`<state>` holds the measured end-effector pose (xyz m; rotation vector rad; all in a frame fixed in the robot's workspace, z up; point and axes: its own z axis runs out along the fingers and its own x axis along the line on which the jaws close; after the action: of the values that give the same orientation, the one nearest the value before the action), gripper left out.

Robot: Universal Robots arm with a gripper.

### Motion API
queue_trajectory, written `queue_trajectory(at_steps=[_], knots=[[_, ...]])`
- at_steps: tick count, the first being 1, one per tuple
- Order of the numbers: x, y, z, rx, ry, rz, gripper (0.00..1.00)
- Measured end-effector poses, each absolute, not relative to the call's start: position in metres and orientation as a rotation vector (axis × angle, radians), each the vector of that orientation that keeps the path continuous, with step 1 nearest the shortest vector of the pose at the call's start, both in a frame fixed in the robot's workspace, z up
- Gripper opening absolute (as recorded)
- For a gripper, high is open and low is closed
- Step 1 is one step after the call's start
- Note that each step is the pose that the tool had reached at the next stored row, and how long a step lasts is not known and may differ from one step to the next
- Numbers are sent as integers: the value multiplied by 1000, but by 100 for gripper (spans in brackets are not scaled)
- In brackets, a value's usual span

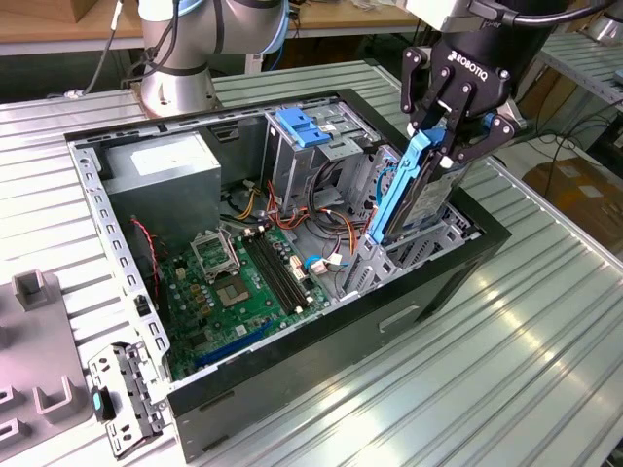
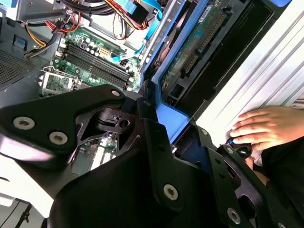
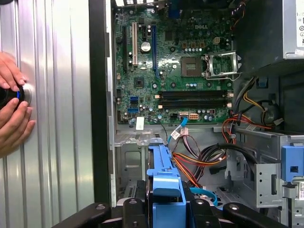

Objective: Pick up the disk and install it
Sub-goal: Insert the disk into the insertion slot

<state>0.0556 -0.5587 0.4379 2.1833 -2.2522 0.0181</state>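
**A:** Biggest first: where's the risk?

**B:** The case [image 1: 292,375] lies open on the surface [image 1: 516,370]. The disk [image 1: 401,190] hangs tilted over the bay [image 1: 436,238] at the exterior view's right end of the case, with its lower end at the bay's mouth. If that tilt doesn't match the rails, I'd expect the blue bracket to jam on the metal wall.

**A:** And the tool?

**B:** The tool [image 1: 456,136] is clamped on the disk's upper end, a finger on each side. It grips only that end, so a snag below could twist the disk in the grip.

**A:** Anything smaller?

**B:** The cables [image 3: 199,161] lie just beside the bay and could get pinched. A hand [image 3: 12,123] rests on a knob [image 3: 23,94] beside the case, near the arm.

**A:** What can't you see?

**B:** The bay wall hides the disk's lower edge, so I cannot tell whether it touches the rails. The tool's body covers much of the grip in the second wrist view. The hand covers most of the knob.
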Motion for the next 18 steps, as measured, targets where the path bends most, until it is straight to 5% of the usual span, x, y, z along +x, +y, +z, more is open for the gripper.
queue_trajectory(at_steps=[18], knots=[[56, -560, 415, 2181, -2250, 14, 37]])
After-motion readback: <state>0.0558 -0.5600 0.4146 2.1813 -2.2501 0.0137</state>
